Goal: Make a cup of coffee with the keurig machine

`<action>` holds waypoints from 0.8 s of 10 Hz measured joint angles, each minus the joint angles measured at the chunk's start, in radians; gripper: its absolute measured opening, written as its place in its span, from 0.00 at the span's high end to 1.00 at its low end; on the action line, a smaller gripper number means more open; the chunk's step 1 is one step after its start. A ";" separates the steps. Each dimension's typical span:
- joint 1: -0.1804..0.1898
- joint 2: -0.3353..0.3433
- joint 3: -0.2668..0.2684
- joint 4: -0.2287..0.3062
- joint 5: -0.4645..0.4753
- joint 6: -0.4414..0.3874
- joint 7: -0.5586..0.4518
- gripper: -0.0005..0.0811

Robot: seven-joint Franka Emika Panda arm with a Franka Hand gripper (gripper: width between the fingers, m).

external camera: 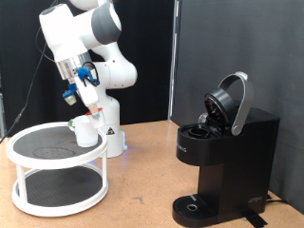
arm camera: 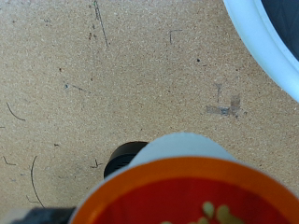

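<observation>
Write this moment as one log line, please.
gripper: holds pod, raised near cup | cup: on stand's top tier | keurig machine: lid open

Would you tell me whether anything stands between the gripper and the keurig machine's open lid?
Nothing visible does. The gripper hangs over the table beside the white stand; the keurig machine, lid raised, stands apart at the exterior view's right.

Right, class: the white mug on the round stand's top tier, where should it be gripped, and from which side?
Probably by one wall at the rim, coming from above. The white mug stands upright with its mouth open on the two-tier stand, whose raised rim would hinder a low sideways approach. A handle shows at the mug's left. The pincer hangs off to the side of it.
</observation>
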 joint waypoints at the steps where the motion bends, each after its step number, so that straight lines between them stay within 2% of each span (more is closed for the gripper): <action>1: 0.004 0.001 -0.006 0.001 0.039 -0.011 -0.006 0.50; 3: 0.029 0.009 -0.016 0.021 0.153 -0.058 -0.010 0.50; 8: 0.144 0.068 0.013 0.102 0.368 -0.072 -0.010 0.50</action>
